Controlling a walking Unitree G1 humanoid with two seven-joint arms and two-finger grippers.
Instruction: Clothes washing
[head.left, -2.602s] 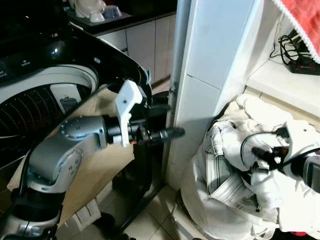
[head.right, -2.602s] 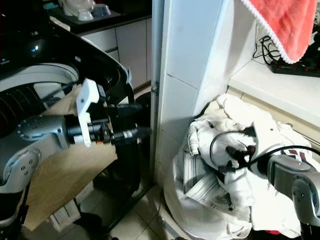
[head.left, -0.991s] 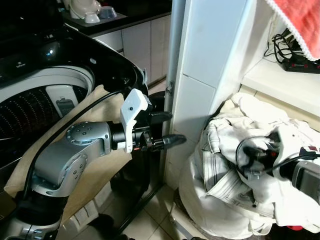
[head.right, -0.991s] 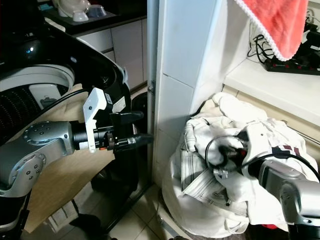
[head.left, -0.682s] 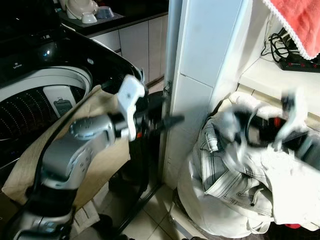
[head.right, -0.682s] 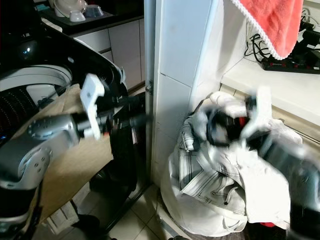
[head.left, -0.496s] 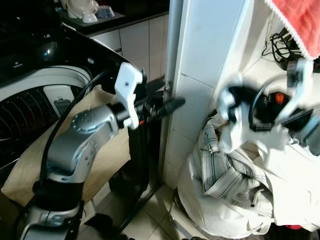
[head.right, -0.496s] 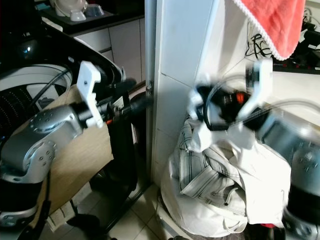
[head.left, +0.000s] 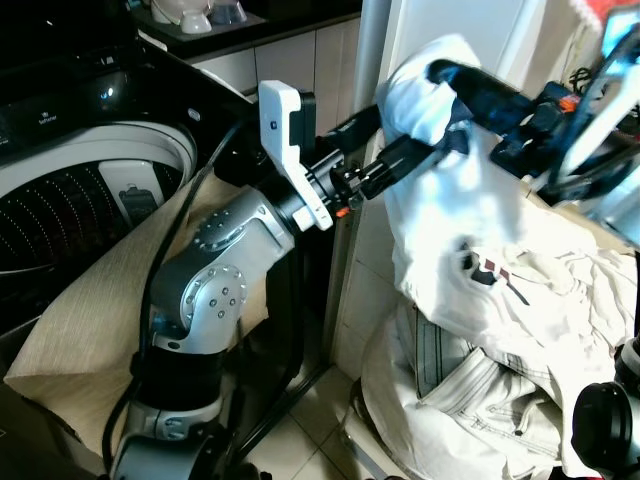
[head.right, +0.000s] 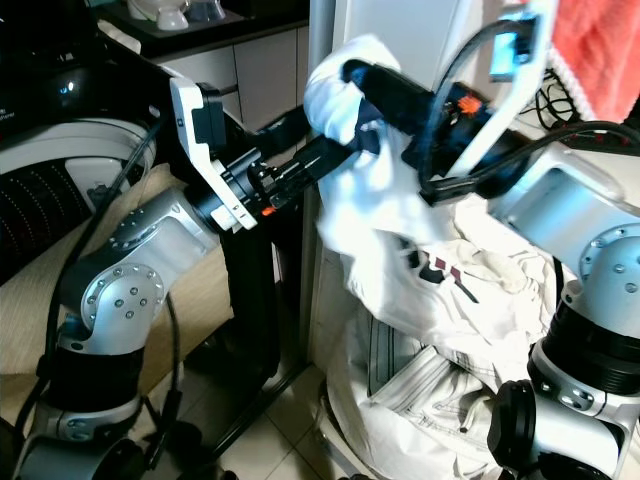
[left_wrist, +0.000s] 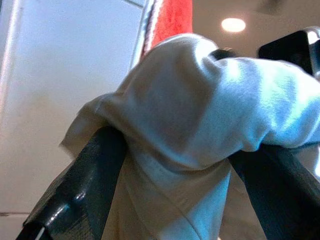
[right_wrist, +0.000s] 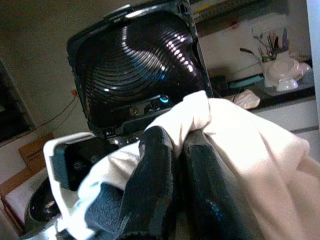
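A white garment hangs lifted above the laundry pile, in front of the tiled pillar. My right gripper is shut on its top fold; in the right wrist view both fingers press together under the cloth. My left gripper reaches up from the left with its fingers spread, tips against the garment. In the left wrist view the cloth drapes between the two parted fingers. The washing machine's open drum is at the left.
A beige cloth lies over the washer's front rim. The washer's raised black lid stands behind. A grey pipe runs down the pillar's corner. A red towel hangs at the top right. Bowls sit on the far counter.
My right gripper has pulled the white garment up out of the pile and swung it left. My left arm has risen, and its fingers now meet the cloth.
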